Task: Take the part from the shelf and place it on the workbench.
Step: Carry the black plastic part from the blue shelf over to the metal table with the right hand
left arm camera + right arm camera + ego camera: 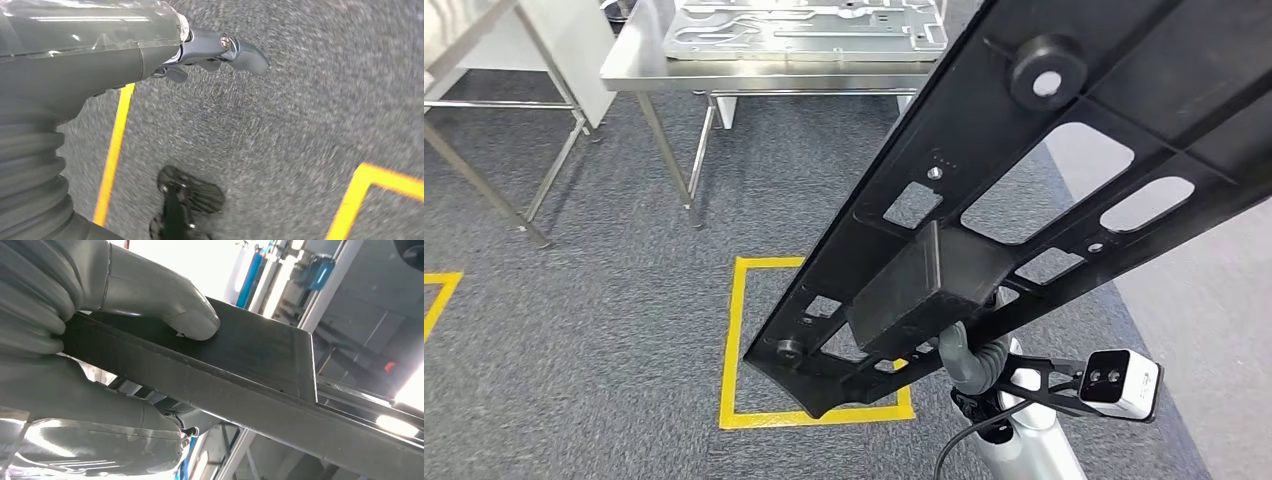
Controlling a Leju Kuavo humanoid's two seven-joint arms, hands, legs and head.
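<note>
Your largest item is the black part (1064,190), a long flat panel with cut-out windows, small holes, a raised round boss and a box-shaped block on its face; it is carried in the air, slanting across the head view above the grey carpet (604,270), off the shelf and not yet on the workbench (634,60). That steel bench stands ahead, and a silver metal plate (804,25) already lies on its top. A yellow taped square (736,340) marks the floor beneath the part's lower end. You hold the part with the right hand (75,325), thumb pressed on the flat face and fingers clamped under the edge, close to the box-shaped block. Judged from its ribbed, perforated build, the part is stiff and moderately light, but long, so a grip near one end will lever hard against the thumb; the smooth face may slip. Take hold near the block or a window edge. Your left hand (215,52) hangs over the carpet, holding nothing, fingers loosely curled and apart.
</note>
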